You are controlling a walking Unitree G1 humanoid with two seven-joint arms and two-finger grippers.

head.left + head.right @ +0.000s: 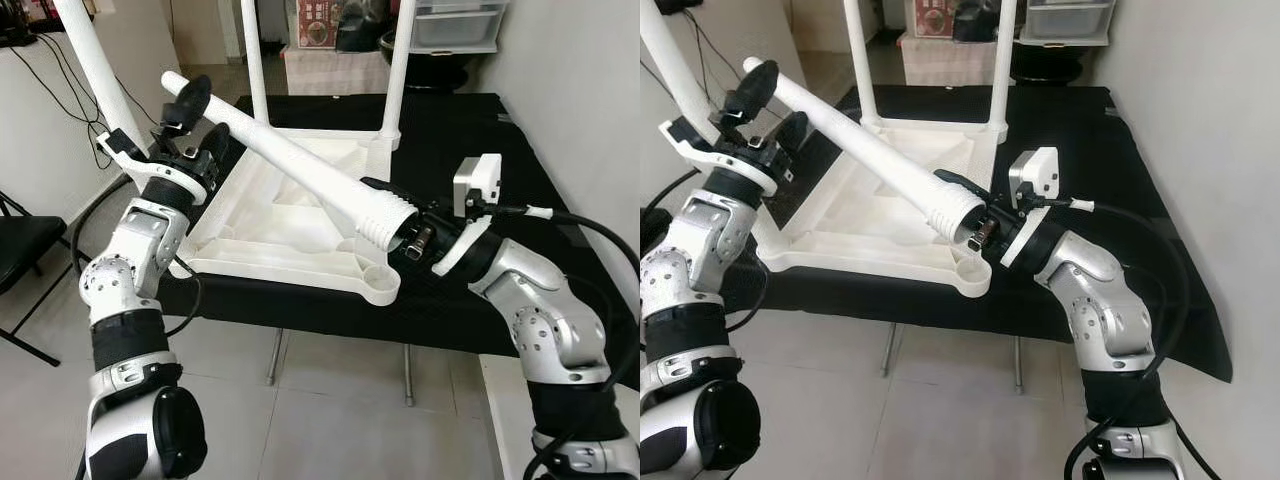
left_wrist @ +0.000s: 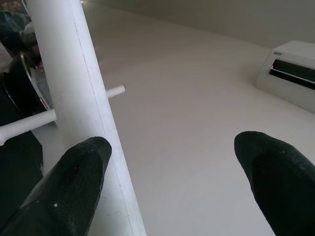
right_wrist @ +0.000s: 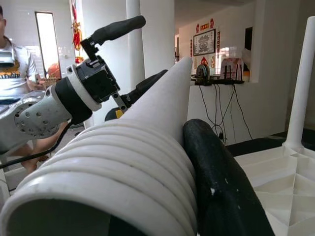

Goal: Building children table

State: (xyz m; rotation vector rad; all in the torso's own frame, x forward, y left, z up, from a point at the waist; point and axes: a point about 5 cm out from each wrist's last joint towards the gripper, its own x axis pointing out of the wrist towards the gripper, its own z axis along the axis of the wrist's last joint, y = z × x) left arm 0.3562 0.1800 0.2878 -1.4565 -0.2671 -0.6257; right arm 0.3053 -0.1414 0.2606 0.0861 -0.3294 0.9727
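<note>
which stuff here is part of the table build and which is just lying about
For the job:
- loose leg, held in right gripper
- tabletop, upside down
- fitted leg
- left gripper

Lying about:
- drawers
- chair

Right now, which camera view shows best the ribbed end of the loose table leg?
The right wrist view: the ribbed end fills the foreground, its rings and hollow mouth plain, with the right gripper shut on it. Both eye views show it smaller above the tabletop's corner socket. The left wrist view shows a smooth white shaft.
</note>
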